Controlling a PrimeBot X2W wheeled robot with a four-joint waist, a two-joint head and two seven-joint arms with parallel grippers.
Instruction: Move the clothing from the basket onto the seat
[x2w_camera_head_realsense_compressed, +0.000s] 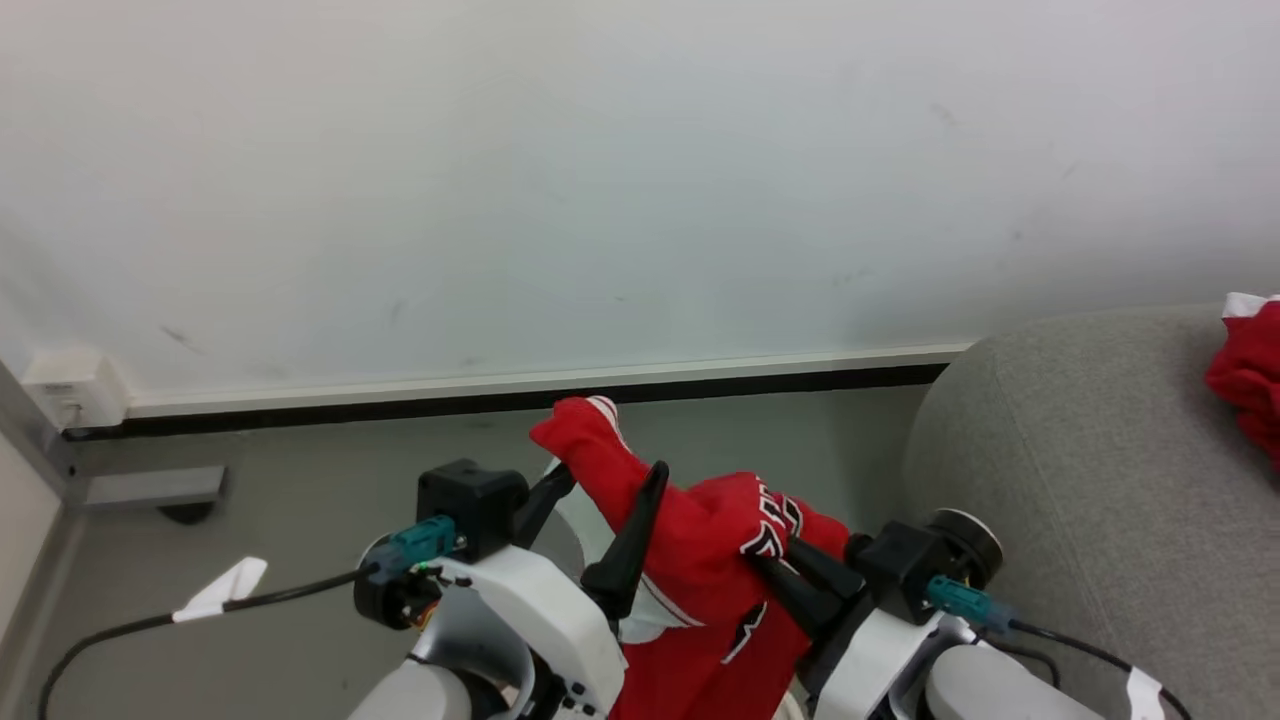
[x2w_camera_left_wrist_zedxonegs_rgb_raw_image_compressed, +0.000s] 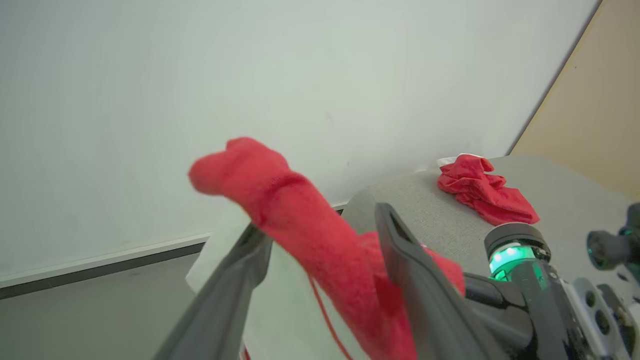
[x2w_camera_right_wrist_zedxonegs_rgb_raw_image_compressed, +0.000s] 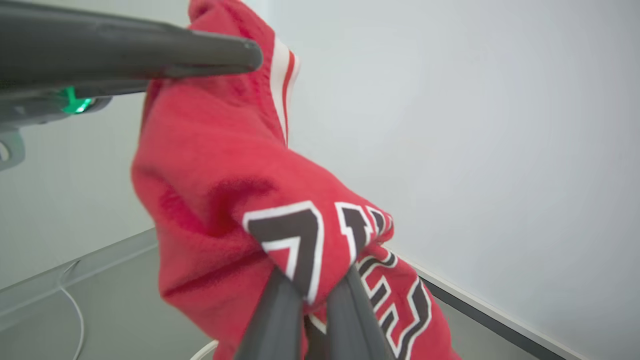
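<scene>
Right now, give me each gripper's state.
Left gripper: jaws apart, red jersey between them; grip cannot be told.
Right gripper: jaws shut on the jersey.

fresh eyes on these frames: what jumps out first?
A bright red jersey with black-and-white lettering, held up at bottom centre of the head view. The right gripper pinches its lettered fold, and one end rises between the spread fingers of the left gripper. Next comes a second crumpled red garment, lying on the grey seat at the right edge.
</scene>
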